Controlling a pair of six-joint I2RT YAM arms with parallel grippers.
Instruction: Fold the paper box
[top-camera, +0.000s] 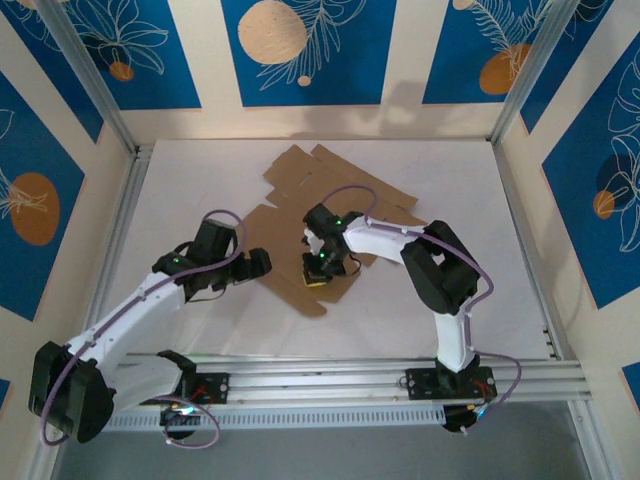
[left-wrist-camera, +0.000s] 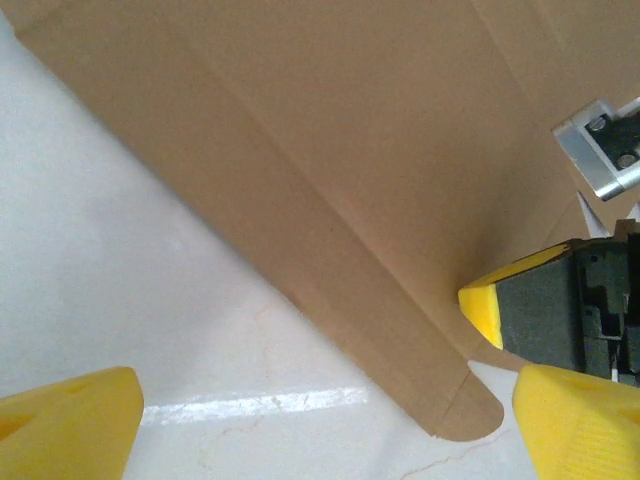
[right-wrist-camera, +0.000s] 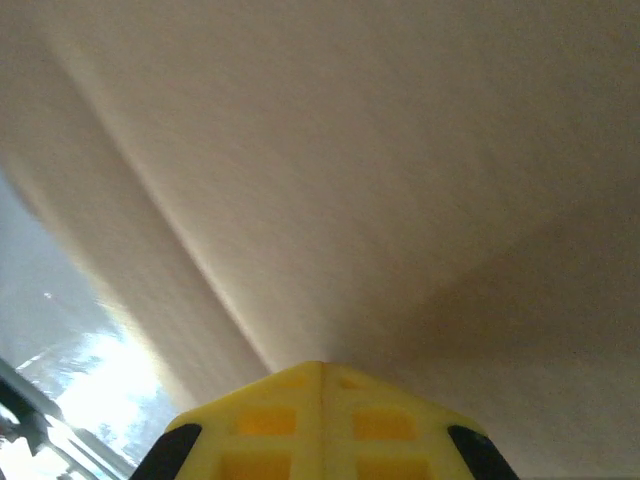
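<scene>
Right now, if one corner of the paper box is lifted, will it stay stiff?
The paper box is a thin sheet, so probably light. Its scored creases suggest it would hinge there, not stay rigid. The smooth table likely lets it slide.

Two white-and-black robot arms, both reaching toward the middle of the top view.
The left arm (top-camera: 130, 310) stretches from the lower left up toward centre. Its left gripper (top-camera: 262, 265) has yellow plastic fingers spread wide, one at each lower corner of its wrist view. The right arm (top-camera: 400, 240) rises from the lower right and bends leftward. Its right gripper (top-camera: 320, 272) points down at centre, yellow fingers pressed together.
</scene>
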